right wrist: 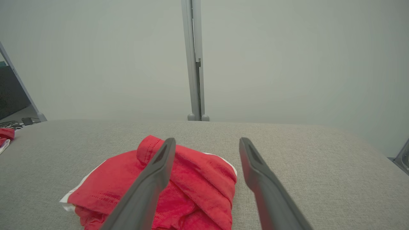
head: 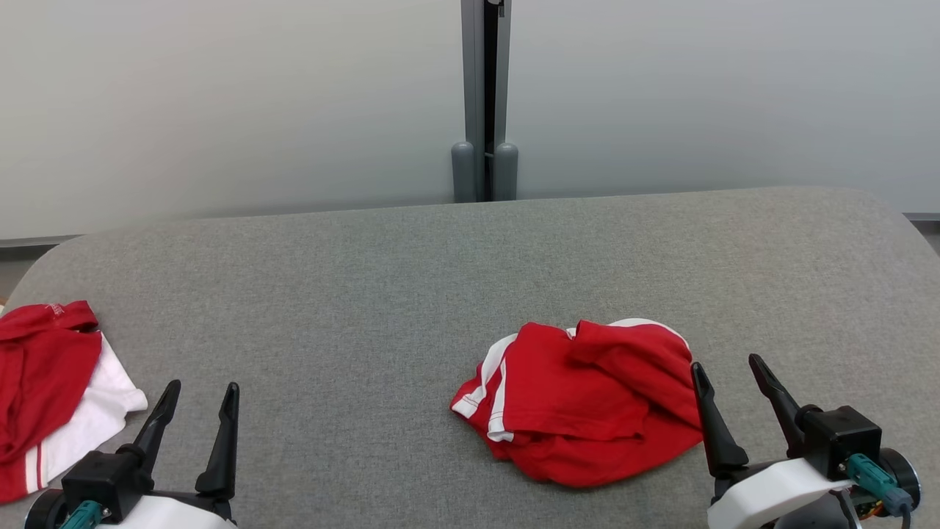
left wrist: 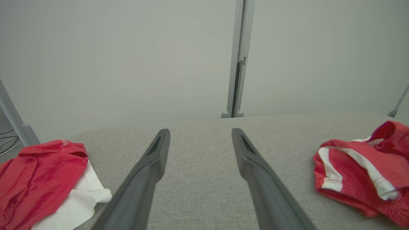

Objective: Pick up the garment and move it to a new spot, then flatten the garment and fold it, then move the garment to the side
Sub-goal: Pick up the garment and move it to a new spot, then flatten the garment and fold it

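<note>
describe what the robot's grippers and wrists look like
The left gripper and right gripper match: two long, tapering black fingers on a black block, above a rounded white wrist shell. Each carries a teal connector; the right one's has a grey end. Wrist views show a narrow recess near each fingertip.

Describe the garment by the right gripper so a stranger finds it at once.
On the grey table, look at the near right part, just left of the right gripper. The garment there is a crumpled heap, nearly all red with thin white stripes; the other garment, at the left edge, shows a broad white panel.
</note>
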Motion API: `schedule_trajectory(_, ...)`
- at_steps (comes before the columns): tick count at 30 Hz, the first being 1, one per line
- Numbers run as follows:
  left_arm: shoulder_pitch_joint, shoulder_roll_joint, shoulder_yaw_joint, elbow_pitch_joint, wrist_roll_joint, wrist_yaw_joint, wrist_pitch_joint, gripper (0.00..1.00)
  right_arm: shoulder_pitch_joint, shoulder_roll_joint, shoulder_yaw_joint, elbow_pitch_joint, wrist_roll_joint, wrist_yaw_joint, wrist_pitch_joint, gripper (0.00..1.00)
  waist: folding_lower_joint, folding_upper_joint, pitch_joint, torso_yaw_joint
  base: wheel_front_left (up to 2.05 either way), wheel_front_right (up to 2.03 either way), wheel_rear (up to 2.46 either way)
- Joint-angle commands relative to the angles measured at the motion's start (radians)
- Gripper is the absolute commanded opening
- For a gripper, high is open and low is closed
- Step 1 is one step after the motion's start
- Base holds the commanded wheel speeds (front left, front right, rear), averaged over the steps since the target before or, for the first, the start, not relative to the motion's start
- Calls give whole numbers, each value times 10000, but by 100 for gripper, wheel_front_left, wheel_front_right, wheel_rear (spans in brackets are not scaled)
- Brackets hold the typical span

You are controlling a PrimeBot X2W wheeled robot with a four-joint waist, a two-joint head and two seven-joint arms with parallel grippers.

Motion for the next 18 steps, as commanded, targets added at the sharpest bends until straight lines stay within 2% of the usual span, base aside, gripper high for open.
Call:
schedule_trajectory(1, 22, 27, 53, -1, 114, 25, -45, 100, 63, -27, -15, -63, 64, 2, 12, 100, 0, -1, 18, 3, 0, 0, 0)
schedule_trajectory(14, 32, 15, 95, -113, 139, -33, -46, 100, -72, -27, 82, -41, 64, 2, -32, 100, 0, -1, 103, 32, 0, 0, 0)
schedule_trajectory(18, -97, 5, 10, -108, 156, -54, -46, 100, -158, -21, 703, 128, -81, 2, 235, 100, 0, -1, 160, 120, 0, 0, 0)
